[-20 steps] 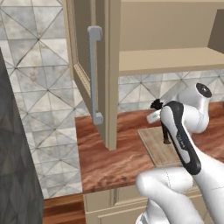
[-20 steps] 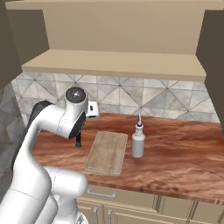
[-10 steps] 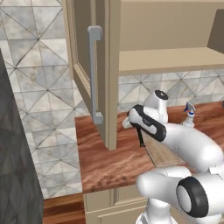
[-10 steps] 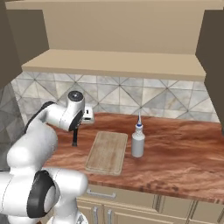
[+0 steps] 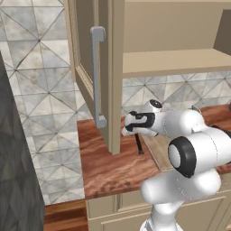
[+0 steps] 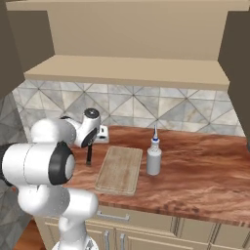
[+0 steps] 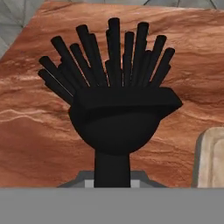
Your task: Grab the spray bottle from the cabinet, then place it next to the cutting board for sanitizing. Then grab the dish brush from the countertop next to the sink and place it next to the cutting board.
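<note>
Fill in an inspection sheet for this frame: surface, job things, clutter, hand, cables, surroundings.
Surface: reddish-brown countertop, bare wood grain around the items.
Job things: spray bottle upright on the countertop, just right of the cutting board; dish brush held bristles-up over the countertop, left of the board; cabinet door open, visible shelf bare.
Clutter: nothing seen.
Hand: hand shut on the dish brush's handle, handle's end hanging below it; whether that end touches the counter cannot be told.
Cables: nothing seen.
Surroundings: grey triangle-tiled backsplash behind the counter; beige lower cupboards beneath it.
</note>
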Tool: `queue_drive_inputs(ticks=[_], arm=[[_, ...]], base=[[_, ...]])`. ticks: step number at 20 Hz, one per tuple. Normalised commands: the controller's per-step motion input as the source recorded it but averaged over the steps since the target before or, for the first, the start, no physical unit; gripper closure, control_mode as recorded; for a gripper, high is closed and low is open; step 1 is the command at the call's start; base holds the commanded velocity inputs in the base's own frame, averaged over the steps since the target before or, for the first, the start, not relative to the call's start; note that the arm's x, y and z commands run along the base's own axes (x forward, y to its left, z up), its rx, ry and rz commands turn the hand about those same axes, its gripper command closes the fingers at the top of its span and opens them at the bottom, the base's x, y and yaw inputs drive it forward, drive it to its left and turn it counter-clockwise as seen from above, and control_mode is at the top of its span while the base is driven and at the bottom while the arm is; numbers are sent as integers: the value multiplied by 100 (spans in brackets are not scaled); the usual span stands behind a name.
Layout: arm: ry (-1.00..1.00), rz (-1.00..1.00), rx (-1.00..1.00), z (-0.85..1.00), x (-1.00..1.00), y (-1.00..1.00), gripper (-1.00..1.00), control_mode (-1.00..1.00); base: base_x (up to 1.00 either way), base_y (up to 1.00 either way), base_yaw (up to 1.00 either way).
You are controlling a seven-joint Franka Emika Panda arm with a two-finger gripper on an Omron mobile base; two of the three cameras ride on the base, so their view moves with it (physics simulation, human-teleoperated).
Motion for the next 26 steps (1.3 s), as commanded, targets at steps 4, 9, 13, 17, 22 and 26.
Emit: queue_drive_inputs(ticks=[4,9,13,17,22,26], arm=[[24,0,0,-43,19,0,100,-100],[19,0,0,-42,2,-2,100,-100],[12,0,0,-41,0,-2,100,-100],[6,0,0,-36,0,-8,100,-100],[2,0,0,-37,0,-3,100,-100],[1,0,0,-38,0,0,100,-100]], base=[[0,0,0],[0,0,0],[0,0,0],[0,0,0],[0,0,0],[0,0,0]])
